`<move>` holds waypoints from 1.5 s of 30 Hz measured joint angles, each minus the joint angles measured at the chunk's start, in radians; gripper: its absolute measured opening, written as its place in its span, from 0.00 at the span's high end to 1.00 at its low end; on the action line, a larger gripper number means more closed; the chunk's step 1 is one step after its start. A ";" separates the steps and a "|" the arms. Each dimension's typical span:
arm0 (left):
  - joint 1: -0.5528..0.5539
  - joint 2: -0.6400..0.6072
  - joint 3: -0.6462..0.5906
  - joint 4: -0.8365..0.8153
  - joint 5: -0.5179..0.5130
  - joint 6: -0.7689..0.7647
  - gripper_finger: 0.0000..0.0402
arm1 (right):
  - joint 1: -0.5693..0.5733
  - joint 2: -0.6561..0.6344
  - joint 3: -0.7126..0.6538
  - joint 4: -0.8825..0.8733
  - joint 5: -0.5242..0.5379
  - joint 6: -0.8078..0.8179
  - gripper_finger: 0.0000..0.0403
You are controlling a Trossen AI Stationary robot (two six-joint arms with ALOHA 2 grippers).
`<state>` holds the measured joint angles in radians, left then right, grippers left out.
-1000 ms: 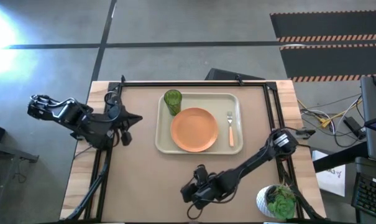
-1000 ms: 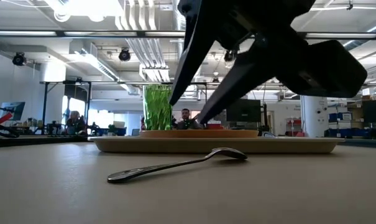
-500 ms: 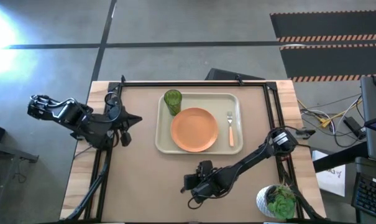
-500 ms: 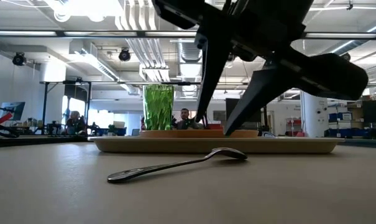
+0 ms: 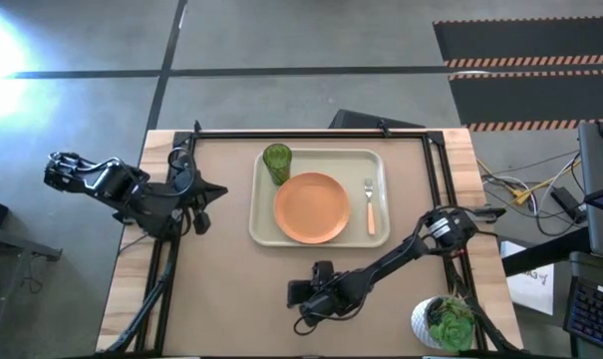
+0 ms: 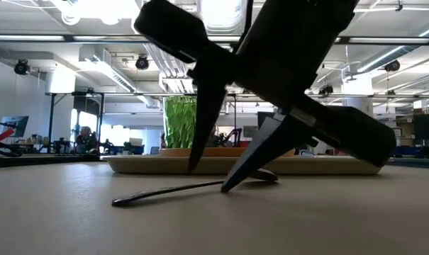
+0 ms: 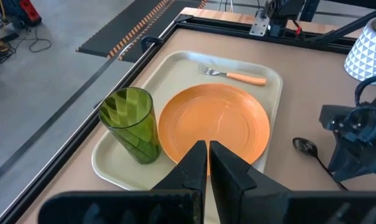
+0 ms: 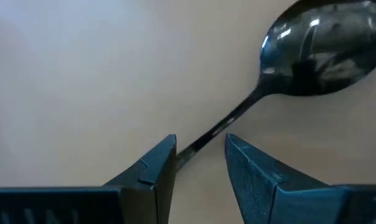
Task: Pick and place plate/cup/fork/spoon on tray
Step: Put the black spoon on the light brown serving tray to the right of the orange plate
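Dark spoon [image 6: 193, 187] lies flat beside the loaded tray [image 5: 262, 227].

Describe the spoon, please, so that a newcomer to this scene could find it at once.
Start at the cream tray in the middle of the table. On the bare tabletop just in front of it lies the spoon, its handle between the open fingers of the right tool. It is dark and metallic, unlike the orange-handled fork on the tray.

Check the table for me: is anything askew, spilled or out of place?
Nothing spilled or damaged. Only the spoon is off the tray, lying flat on the table in front of it, with the right gripper open astride its handle.
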<state>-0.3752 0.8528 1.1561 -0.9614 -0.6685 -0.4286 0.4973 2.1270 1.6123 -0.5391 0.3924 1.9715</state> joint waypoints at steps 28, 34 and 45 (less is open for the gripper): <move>0.000 0.019 0.000 0.001 0.005 -0.003 1.00 | 0.046 -0.103 0.000 0.105 0.232 -0.200 0.72; 0.000 0.017 0.000 0.001 0.006 -0.006 1.00 | 0.030 -0.102 0.000 0.148 0.228 -0.281 0.72; 0.000 0.018 0.000 0.002 0.011 -0.011 1.00 | 0.016 -0.032 -0.005 0.080 0.131 -0.180 0.72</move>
<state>-0.3752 0.8706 1.1560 -0.9593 -0.6571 -0.4393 0.5129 2.0954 1.6070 -0.4589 0.5235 1.7918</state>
